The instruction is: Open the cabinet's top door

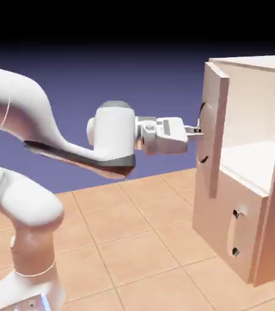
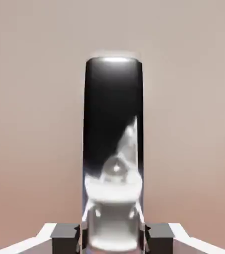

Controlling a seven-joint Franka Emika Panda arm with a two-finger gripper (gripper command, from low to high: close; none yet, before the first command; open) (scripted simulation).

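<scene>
The tan cabinet (image 1: 273, 182) stands at the right of the exterior view. Its top door (image 1: 214, 130) is swung partly out, and the pale interior shows behind it. My gripper (image 1: 199, 129) reaches level from the left and is shut on the top door's handle (image 1: 204, 135). In the hand view the silver handle (image 2: 114, 198) fills the gap between my grey fingertips (image 2: 67, 235), and the rest of it shows dark and shiny (image 2: 109, 99), standing out from the tan panel. The lower door (image 1: 227, 225) is shut, with its own handle.
The tiled floor (image 1: 139, 237) stretches in front of the cabinet. My white arm (image 1: 18, 121) rises from the lower left and crosses the middle of the exterior view. A blue-violet backdrop lies behind.
</scene>
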